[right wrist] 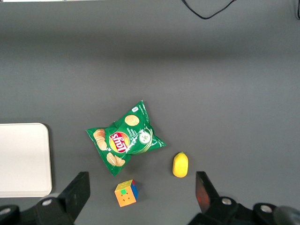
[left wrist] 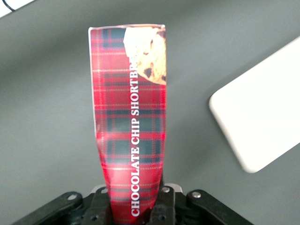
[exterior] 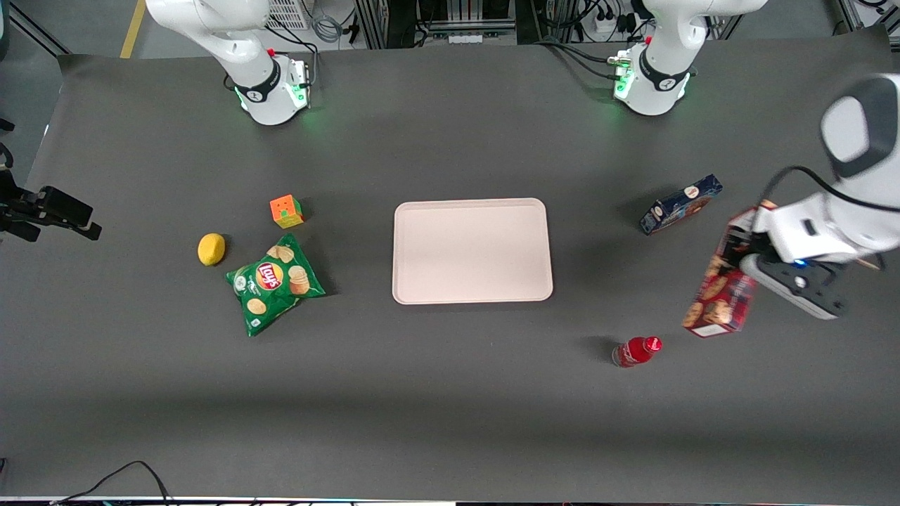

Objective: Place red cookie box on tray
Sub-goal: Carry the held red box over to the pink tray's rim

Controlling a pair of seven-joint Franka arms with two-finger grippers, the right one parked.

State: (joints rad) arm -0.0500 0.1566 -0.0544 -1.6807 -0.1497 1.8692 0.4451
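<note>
Here the left arm's tool (exterior: pixel 756 263) is clamped on one end of the red cookie box (exterior: pixel 724 284), holding it lifted off the counter (exterior: pixel 450 393), probably for carrying. The bare tray (exterior: pixel 472 251) lies toward nine o'clock of the box, well apart.
</note>
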